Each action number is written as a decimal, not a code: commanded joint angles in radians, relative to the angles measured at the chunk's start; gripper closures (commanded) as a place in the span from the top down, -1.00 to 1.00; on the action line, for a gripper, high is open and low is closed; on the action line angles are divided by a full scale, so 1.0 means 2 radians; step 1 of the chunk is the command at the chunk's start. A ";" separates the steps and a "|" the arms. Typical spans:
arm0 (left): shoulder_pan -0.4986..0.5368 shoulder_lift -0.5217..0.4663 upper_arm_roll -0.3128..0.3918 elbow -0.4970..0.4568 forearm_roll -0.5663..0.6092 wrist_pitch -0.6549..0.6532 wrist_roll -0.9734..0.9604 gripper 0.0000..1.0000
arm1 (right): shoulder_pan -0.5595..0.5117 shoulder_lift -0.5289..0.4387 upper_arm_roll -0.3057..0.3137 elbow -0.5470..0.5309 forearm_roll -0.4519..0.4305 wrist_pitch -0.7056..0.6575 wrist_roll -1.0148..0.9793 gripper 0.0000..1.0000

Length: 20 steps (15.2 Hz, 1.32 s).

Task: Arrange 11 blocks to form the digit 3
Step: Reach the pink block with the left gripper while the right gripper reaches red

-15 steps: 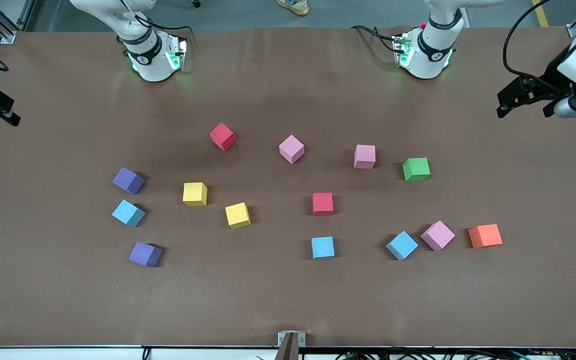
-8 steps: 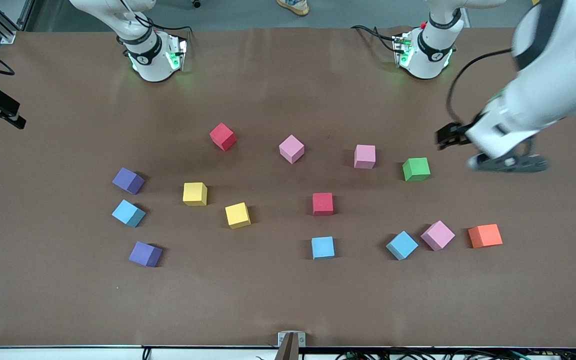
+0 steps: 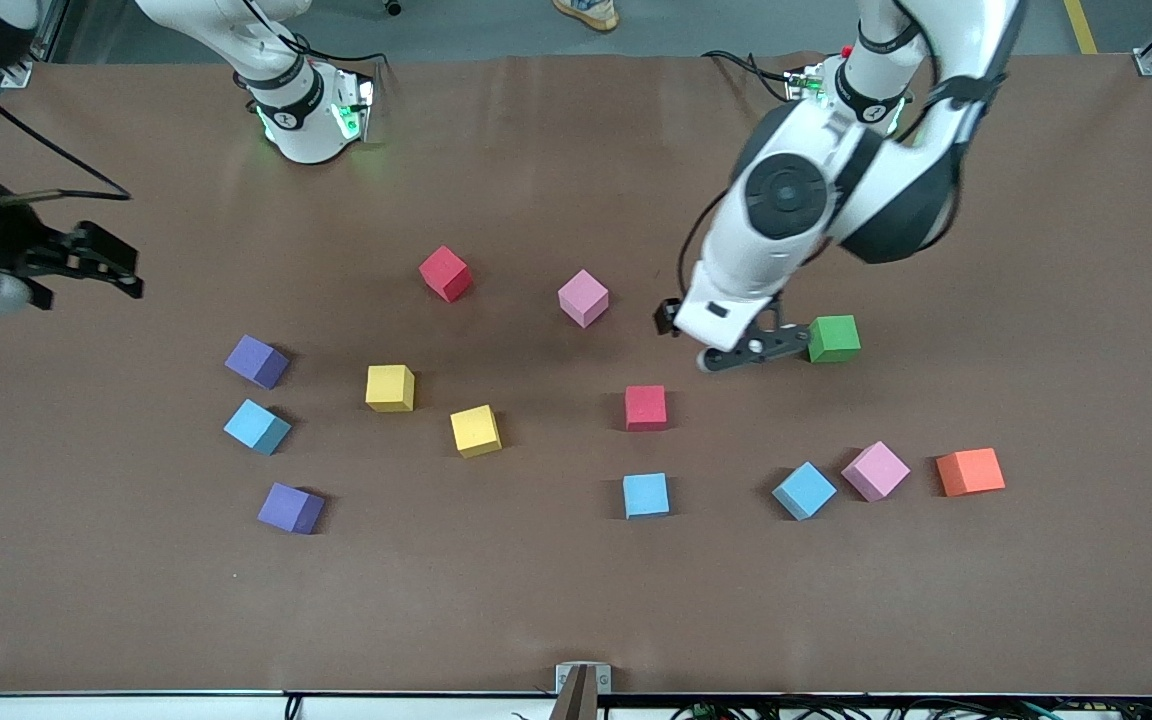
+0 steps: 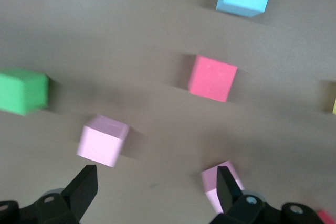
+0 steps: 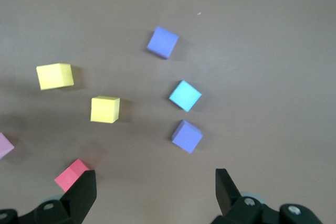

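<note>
While left claw (image 4: 155,181), right claw (image 3: 114,268) gape, three pink cubes (image 3: 583,297) (image 3: 875,470) (image 4: 102,140), three blue (image 3: 257,426) (image 3: 646,495) (image 3: 803,490), two red (image 3: 445,273) (image 3: 645,407)

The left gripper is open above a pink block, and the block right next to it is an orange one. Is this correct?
Not quite: the block beside the pink block under the open left gripper is the green block, not an orange one. The left wrist view shows this. The orange block lies nearer the front camera.

No readable text, labels or numbers.
</note>
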 commanded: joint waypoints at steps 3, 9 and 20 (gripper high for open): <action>-0.072 0.054 0.003 -0.022 0.005 0.098 -0.222 1.00 | 0.031 0.023 -0.003 -0.012 -0.005 0.005 0.014 0.98; -0.113 0.068 0.004 -0.095 0.005 0.208 -0.343 1.00 | 0.107 0.014 -0.002 -0.089 -0.001 0.039 0.217 0.99; -0.131 0.107 0.004 -0.105 0.005 0.262 -0.372 1.00 | 0.180 -0.037 -0.002 -0.332 0.047 0.223 0.414 1.00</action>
